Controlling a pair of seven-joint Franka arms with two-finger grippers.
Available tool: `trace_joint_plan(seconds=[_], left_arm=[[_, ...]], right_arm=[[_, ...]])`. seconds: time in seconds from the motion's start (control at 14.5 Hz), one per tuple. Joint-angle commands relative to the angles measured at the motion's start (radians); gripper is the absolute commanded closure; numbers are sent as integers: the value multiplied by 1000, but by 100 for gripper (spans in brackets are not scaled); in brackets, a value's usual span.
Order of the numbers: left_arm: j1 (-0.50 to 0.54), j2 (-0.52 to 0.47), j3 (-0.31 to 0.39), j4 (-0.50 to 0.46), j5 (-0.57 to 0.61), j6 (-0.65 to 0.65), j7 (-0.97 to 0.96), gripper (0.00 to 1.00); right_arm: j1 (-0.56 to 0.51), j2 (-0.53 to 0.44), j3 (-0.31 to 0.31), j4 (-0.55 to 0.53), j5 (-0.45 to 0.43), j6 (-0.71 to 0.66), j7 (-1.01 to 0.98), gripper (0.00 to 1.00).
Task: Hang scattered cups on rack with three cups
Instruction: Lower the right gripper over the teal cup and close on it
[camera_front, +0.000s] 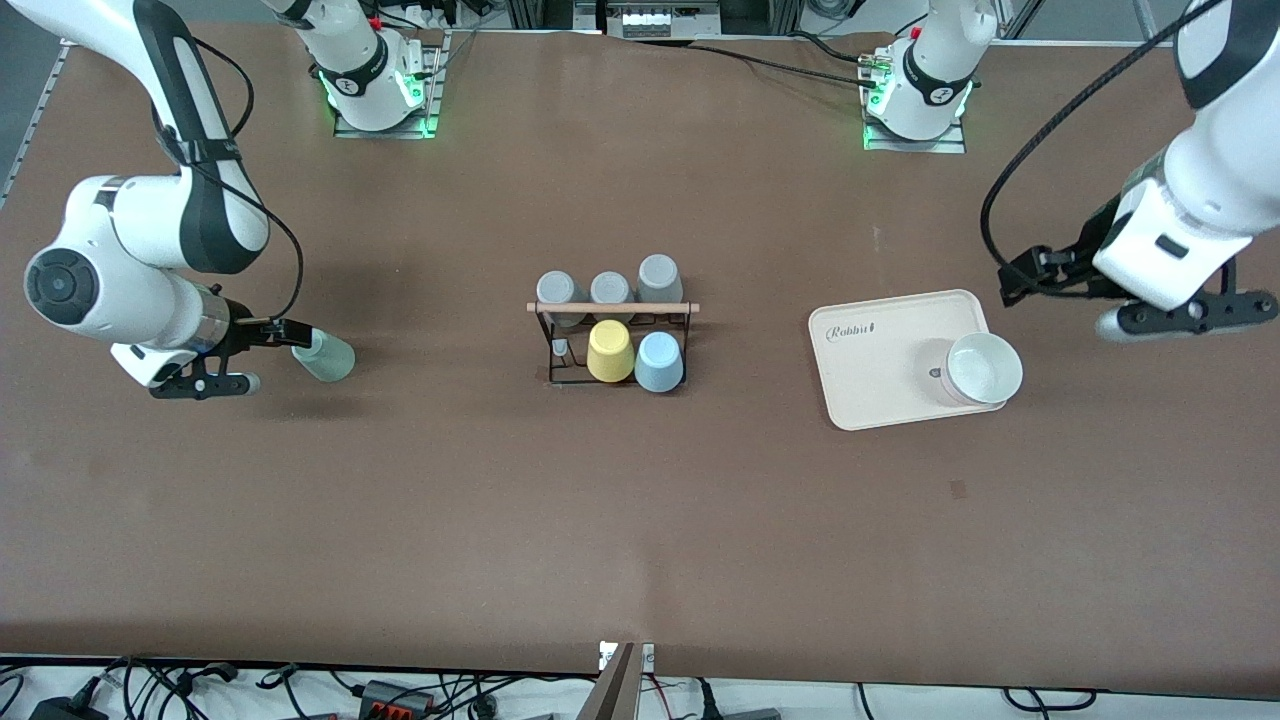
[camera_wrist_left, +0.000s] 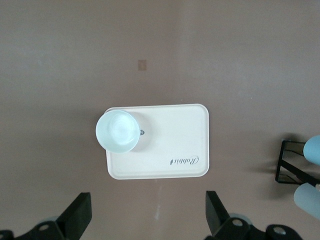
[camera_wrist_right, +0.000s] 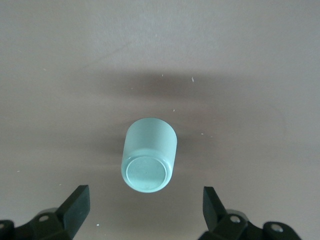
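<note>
The black wire rack (camera_front: 612, 340) with a wooden rod stands mid-table. The pale blue cup (camera_front: 659, 361) hangs upside down on its nearer side, beside a yellow cup (camera_front: 610, 351). The sage green cup (camera_front: 325, 357) lies on its side on the table toward the right arm's end. My right gripper (camera_front: 275, 360) is open, low beside it. In the right wrist view the green cup (camera_wrist_right: 149, 155) lies just ahead of the open right gripper (camera_wrist_right: 145, 202), base toward the camera, not between the fingers. My left gripper (camera_front: 1055, 305) is open and empty above the table beside the tray; it also shows in the left wrist view (camera_wrist_left: 147, 202).
Three grey cups (camera_front: 610, 288) hang on the rack's side farther from the front camera. A cream tray marked "Rabbit" (camera_front: 880, 350) lies toward the left arm's end, with a white cup (camera_front: 983, 368) on its corner. The left wrist view shows the tray (camera_wrist_left: 175, 140), this cup (camera_wrist_left: 117, 131) and the rack's edge (camera_wrist_left: 287, 170).
</note>
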Motion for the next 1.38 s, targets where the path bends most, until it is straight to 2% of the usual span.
trace_joint_plan(seconds=[0.0, 0.28, 0.62, 1.31], left_arm=[[45, -108, -5, -96, 13, 20, 115, 0], [45, -36, -15, -126, 11, 81, 119, 0], [39, -27, -15, -116, 28, 109, 25, 0], [27, -33, -17, -106, 13, 106, 39, 0]], right_arm=[[2, 51, 3, -9, -12, 71, 6, 0], [2, 92, 4, -14, -11, 112, 29, 0], [30, 90, 4, -54, -11, 115, 74, 0], [18, 116, -2, -63, -12, 148, 66, 0]])
